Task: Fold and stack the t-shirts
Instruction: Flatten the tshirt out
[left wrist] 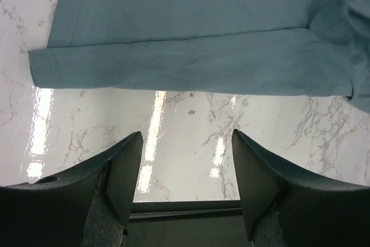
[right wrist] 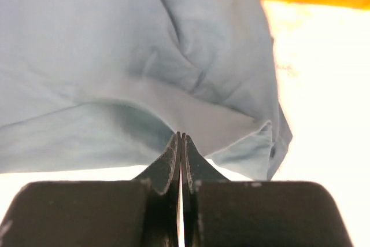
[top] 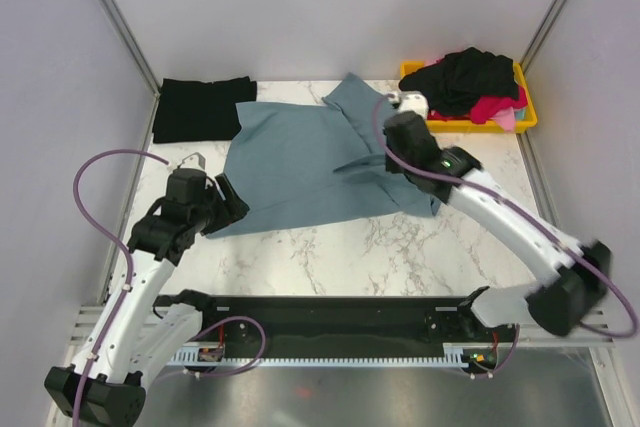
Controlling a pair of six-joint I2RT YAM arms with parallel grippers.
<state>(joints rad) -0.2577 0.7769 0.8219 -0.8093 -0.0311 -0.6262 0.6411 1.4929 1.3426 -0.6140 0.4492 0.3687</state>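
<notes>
A slate blue-grey t-shirt [top: 300, 162] lies spread across the middle of the marble table, its right side bunched up and its upper corner pointing to the back. My right gripper [top: 397, 139] is shut on a fold at that right side; in the right wrist view the closed tips [right wrist: 181, 137] pinch the cloth [right wrist: 115, 56]. My left gripper [top: 228, 199] hangs open near the shirt's lower left corner, with only bare marble between its fingers [left wrist: 124, 172] and the hem [left wrist: 191, 62] just ahead. A folded black t-shirt [top: 200, 107] lies at the back left.
A yellow bin [top: 527, 115] at the back right holds a black shirt [top: 470, 77] and a pink-red one [top: 495, 107]. Grey walls close in the table on both sides. A black rail [top: 330, 312] runs along the near edge.
</notes>
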